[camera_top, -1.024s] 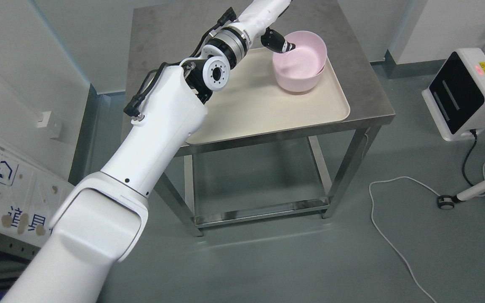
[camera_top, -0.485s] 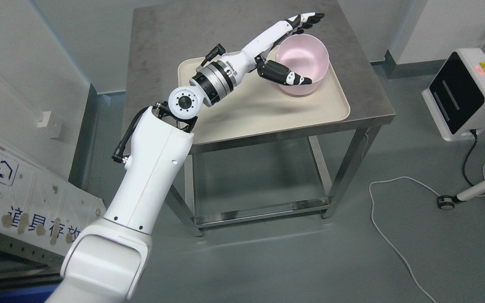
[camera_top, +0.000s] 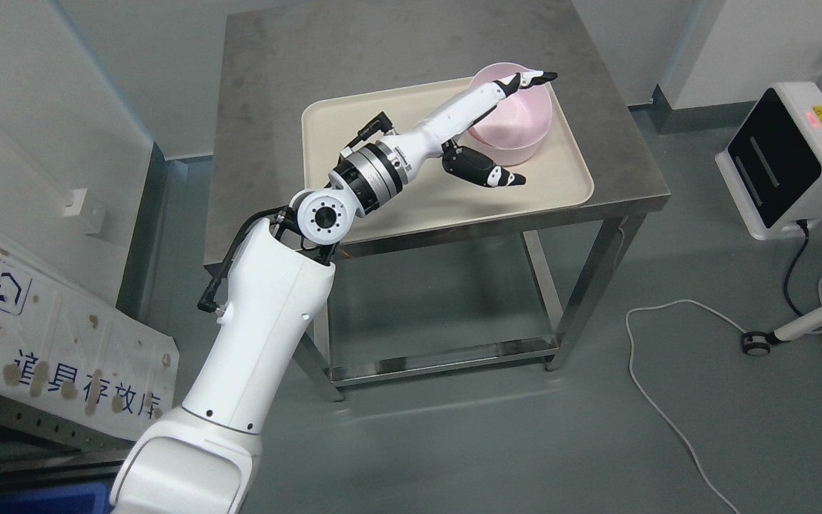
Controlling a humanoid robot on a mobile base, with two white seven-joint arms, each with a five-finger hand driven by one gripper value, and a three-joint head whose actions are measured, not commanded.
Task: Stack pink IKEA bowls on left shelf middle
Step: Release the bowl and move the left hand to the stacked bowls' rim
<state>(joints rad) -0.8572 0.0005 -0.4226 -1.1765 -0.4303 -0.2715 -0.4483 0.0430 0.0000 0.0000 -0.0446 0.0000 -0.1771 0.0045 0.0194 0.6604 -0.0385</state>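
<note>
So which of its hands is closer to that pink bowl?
Left. The left hand is spread open around the pink bowl on the tray, fingers above and thumb below. The right hand isn't in view.

The beige tray [camera_top: 382, 121] lay bare left of the pink bowl [camera_top: 518, 128], giving open room there. The left hand [camera_top: 496, 132] itself crossed the bowl's near side, while the bench [camera_top: 275, 64] behind stood unobstructed.
</note>
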